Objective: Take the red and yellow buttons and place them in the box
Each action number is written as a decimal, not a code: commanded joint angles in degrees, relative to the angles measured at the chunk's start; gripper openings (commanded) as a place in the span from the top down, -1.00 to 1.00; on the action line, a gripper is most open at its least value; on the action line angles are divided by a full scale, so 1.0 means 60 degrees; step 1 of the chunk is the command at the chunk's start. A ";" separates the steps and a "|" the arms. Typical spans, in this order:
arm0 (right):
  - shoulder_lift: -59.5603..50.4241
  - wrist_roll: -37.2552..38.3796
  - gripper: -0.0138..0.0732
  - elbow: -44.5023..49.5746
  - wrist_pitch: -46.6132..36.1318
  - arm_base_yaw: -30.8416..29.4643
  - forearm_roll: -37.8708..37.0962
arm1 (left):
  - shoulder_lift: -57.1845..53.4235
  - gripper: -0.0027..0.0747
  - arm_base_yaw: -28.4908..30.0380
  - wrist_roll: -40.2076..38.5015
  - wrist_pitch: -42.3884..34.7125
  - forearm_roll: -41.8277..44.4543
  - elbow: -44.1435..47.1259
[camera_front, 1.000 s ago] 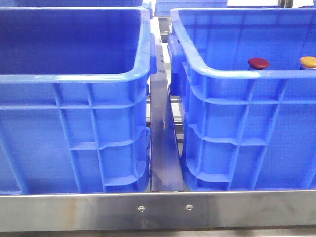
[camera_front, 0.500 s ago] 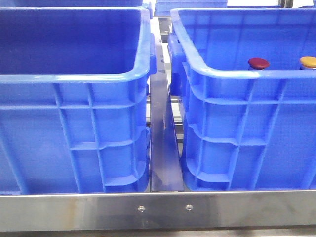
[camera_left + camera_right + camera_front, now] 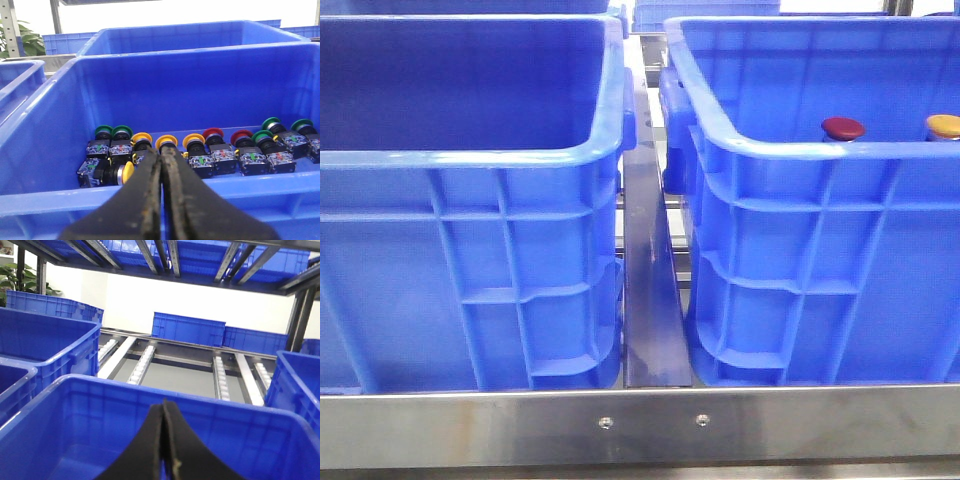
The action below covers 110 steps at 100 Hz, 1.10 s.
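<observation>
Both pincers clenched on nothing, hanging over the crates

We are holding our left gripper [image 3: 161,162] and right gripper [image 3: 164,412] pressed shut and empty; nothing is changing across the last second, so no pick is showing. The buttons [image 3: 205,152] are lying in a row in the blue crate [image 3: 45,130], mostly caps upward, bodies running toward us.

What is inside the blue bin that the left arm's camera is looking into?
The blue bin holds a row of push buttons along its floor: green, yellow and red caps. The shut left gripper and the bin's near wall hide what lies closer.
</observation>
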 commanded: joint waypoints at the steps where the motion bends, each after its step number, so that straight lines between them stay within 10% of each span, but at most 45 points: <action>1: 0.0052 0.1488 0.88 -0.0246 0.0137 0.0009 -0.1310 | -0.0315 0.98 -0.0030 -0.0032 -0.0690 -0.0056 0.0460; 53: -0.0851 1.5036 0.88 -0.0154 -0.0668 0.0567 -1.4487 | -0.0315 0.98 -0.0030 -0.0032 -0.0690 -0.0056 0.0460; 110: -0.3491 1.7333 0.88 0.3099 -0.3308 0.1726 -1.6777 | -0.0315 0.98 -0.0030 -0.0032 -0.0690 -0.0056 0.0460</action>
